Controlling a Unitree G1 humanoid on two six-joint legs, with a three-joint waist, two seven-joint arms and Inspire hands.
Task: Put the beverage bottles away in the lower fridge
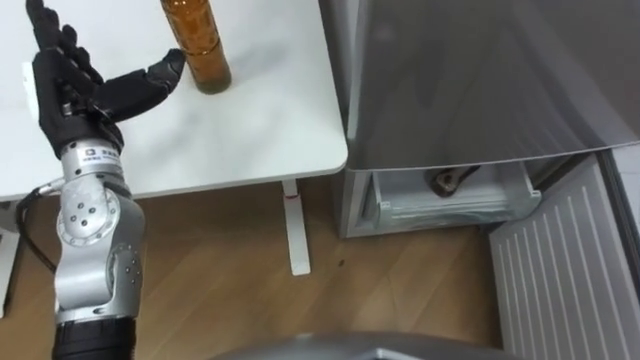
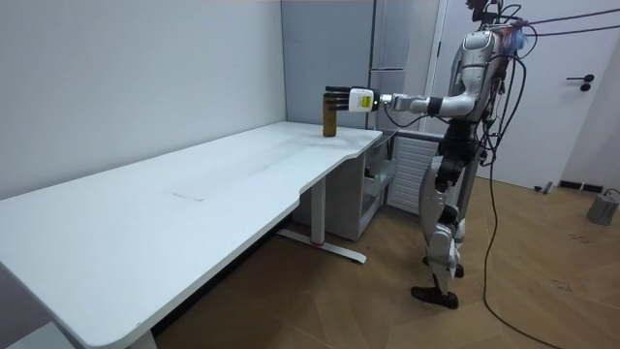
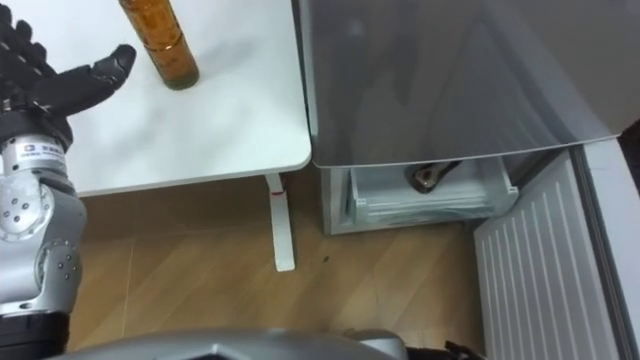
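White table bears an upright amber bottle beside the left hand, held splayed.

A long white table with a rounded corner stands on a white leg on the wood floor, its end just beside the fridge. One bottle of amber drink stands upright on the top near that end, back from the front edge. In the room view the top runs on toward the room view's left.
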